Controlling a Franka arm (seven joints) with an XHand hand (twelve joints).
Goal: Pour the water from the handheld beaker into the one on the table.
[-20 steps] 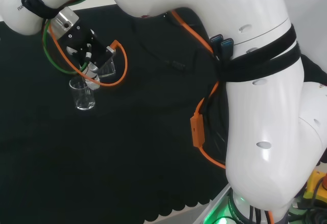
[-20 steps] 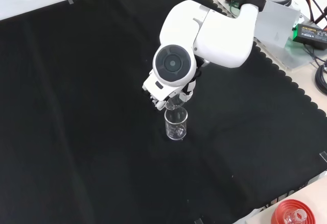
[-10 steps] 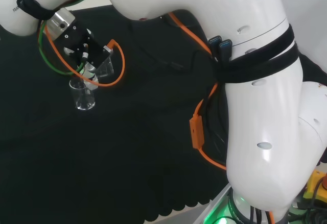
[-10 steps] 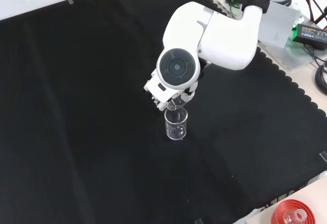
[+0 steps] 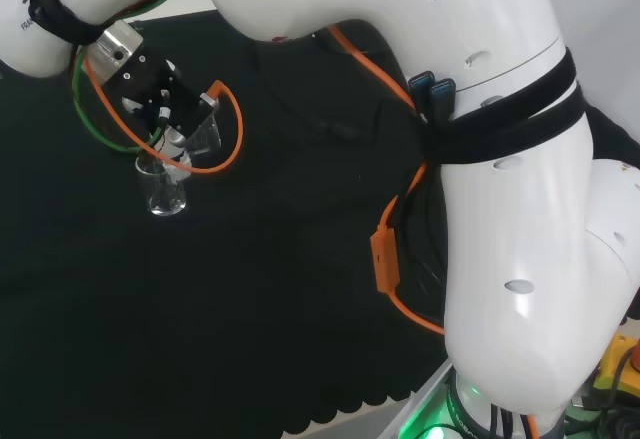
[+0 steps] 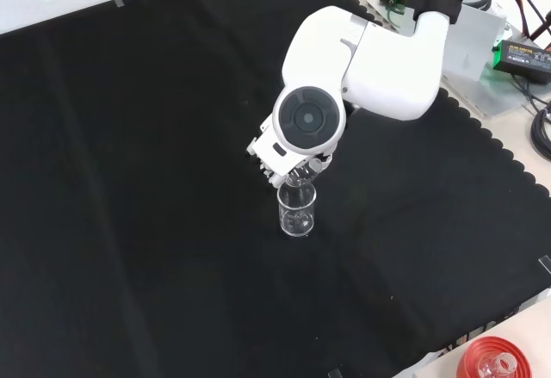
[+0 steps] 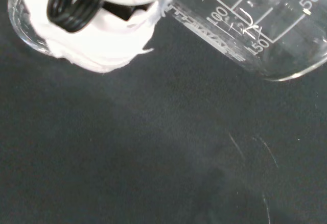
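Hand [image 5: 150, 89] wrapped around handheld beaker [image 7: 245, 20], tipped so its lip sits over table beaker [image 6: 297, 210] on the surface [image 6: 129, 180]; placed to catch the pour.

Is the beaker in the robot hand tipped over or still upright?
Tipped. In the wrist view the held beaker lies slanted in the robot hand; in the head view it leans over the standing beaker.
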